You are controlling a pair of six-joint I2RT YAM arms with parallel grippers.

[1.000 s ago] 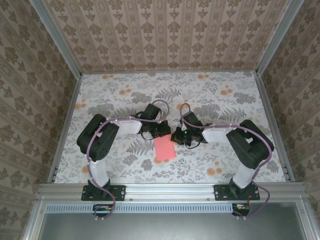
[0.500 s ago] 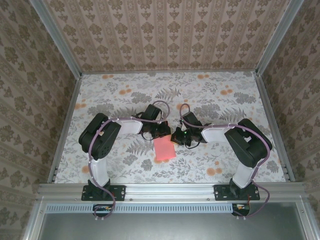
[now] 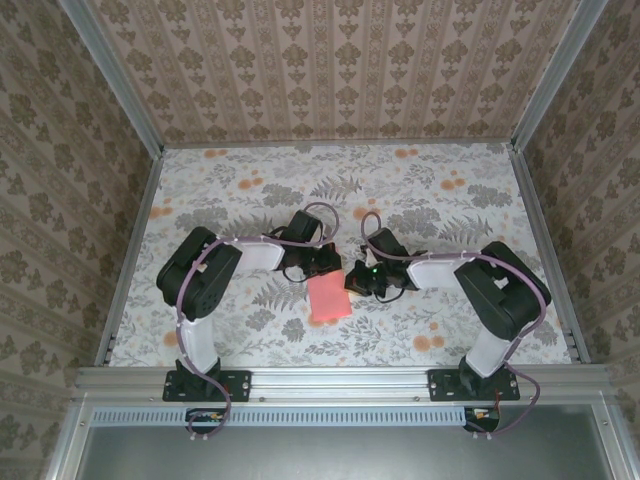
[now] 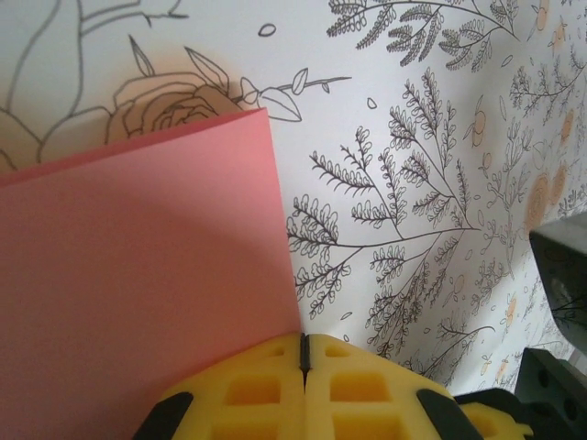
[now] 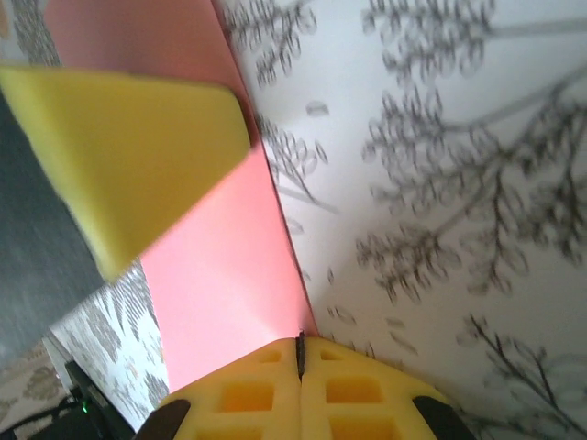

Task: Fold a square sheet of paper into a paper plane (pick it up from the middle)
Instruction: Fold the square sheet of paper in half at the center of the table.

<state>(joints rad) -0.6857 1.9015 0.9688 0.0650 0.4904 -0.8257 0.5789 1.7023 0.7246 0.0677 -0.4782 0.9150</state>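
The square sheet of paper [image 3: 329, 298] lies flat on the flowered table between the arms, salmon-pink and now an upright rectangle in outline. My left gripper [image 3: 325, 268] is shut at its far edge. In the left wrist view the yellow pads [image 4: 248, 390] meet at a thin seam right over the sheet's right edge [image 4: 138, 275]. My right gripper [image 3: 351, 280] is shut at the sheet's upper right side. Its closed gripper [image 5: 300, 341] sits on the pink edge [image 5: 229, 266], with the left gripper's yellow finger [image 5: 119, 156] close by. Whether either pinches the paper is unclear.
The table cloth [image 3: 450, 215] carries grey ferns and small orange printed flowers [image 3: 430, 342]. Patterned walls stand at the back and both sides, with an aluminium rail [image 3: 340, 378] along the near edge. Both arms bend inward toward the centre.
Both arms have shifted slightly, the left elbow a little to the right and the right wrist a little down. The paper stays where it was. Both grippers remain shut.
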